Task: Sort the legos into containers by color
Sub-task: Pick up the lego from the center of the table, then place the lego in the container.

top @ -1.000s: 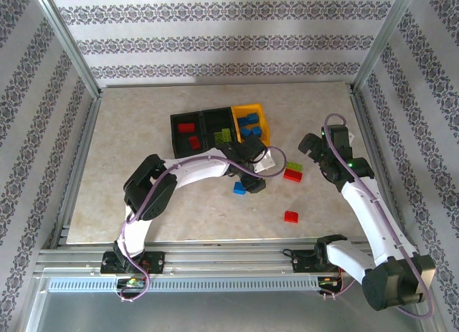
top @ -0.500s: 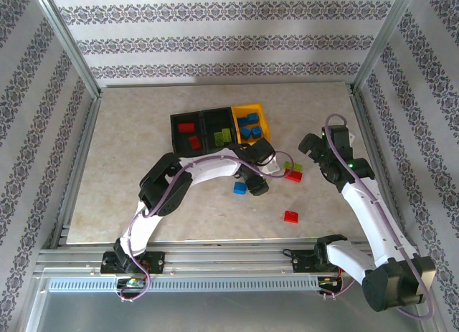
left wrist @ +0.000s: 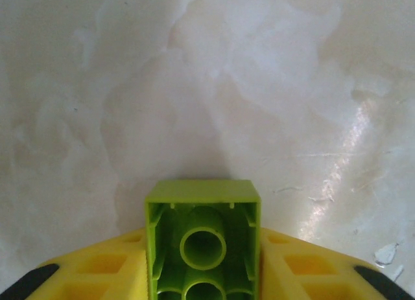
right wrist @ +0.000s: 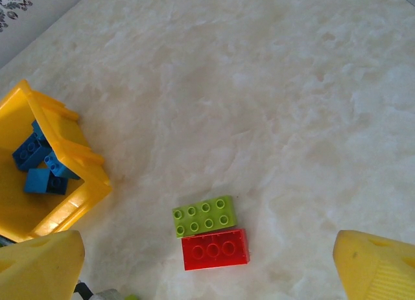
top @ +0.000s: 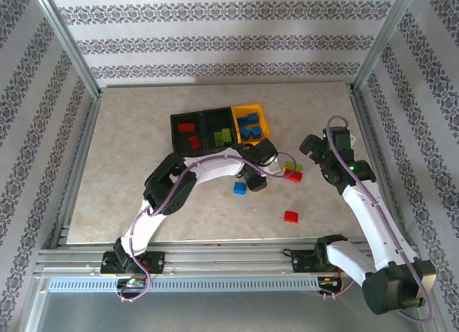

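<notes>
Fingers (left wrist: 97, 277) of the left gripper (top: 252, 180) are clamped from both sides on a lime green studded plastic brick (left wrist: 202, 232). Its hollow underside and round tubes face the wrist camera, with the pale marbled tabletop (left wrist: 259, 86) beyond. A small blue plastic brick (top: 239, 188) lies on the table just beside this gripper.

Past the left gripper, away from the arm bases, stand three joined bins. The end black rectangular plastic bin (top: 179, 140) holds two red bricks (top: 186, 127). The middle black bin (top: 214, 122) holds lime green pieces (top: 223, 136).

The right gripper (top: 310, 144) is spread wide and holds nothing. Its yellow fingertips (right wrist: 373, 267) stand far apart at the wrist view's lower corners. Between and just ahead of them lie a lime green eight-stud brick (right wrist: 204, 216) and a red rectangular brick (right wrist: 215, 248), touching along their long sides, the red one nearer the gripper. Off to the fingers' left is the yellow-orange plastic bin (right wrist: 71, 157) with blue bricks (right wrist: 39, 164) inside. A lone red brick (top: 290, 216) lies well apart from both grippers, toward the bases.
</notes>
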### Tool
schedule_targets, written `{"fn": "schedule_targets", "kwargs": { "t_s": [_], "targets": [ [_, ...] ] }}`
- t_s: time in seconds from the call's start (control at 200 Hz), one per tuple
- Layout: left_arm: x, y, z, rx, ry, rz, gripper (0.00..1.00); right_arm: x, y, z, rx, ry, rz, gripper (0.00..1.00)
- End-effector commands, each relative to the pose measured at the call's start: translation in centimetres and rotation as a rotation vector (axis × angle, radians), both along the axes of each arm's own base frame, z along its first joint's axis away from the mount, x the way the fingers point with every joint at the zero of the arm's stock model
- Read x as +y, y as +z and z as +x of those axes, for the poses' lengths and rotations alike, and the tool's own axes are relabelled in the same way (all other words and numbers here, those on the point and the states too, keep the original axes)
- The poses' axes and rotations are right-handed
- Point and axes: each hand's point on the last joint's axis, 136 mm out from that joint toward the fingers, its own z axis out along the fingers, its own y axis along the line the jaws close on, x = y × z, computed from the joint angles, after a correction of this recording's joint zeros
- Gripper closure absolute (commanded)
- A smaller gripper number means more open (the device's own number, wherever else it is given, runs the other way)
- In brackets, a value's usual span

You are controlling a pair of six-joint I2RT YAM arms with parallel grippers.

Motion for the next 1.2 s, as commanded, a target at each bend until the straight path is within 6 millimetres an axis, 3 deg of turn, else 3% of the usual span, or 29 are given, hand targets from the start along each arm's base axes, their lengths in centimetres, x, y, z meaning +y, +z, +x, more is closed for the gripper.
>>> {"fn": "schedule_targets", "kwargs": {
  "t_s": [0.0, 0.32, 0.615, 0.894, 1.194],
  "targets": [
    [1.1, -1.2, -0.9, 0.032, -0.001, 0.067, 0.64, -0.4, -0.4, -0.3, 0.010, -0.028, 0.009, 0.02],
    [0.8, 0.7, -0.7, 0.008, 0.022, 0.021, 0.77, -0.2, -0.6, 0.1, 0.015, -0.024, 0.017, 0.02],
    [0.5, 6.8, 1.5, -0.108, 0.139, -0.106, 0.82, -0.2, -1.5, -0.1, 0.028, -0.020, 0.013, 0.02],
    [4.2, 11.8, 5.6, -0.195, 0.396, -0.226, 0.82, -0.3, -2.8, -0.3, 0.064, -0.020, 0.007, 0.02],
    [10.0, 12.6, 11.3, -0.166, 0.668, -0.309, 0.83, -0.2, -3.9, -0.3, 0.099, -0.021, 0.009, 0.02]
  ]
}}
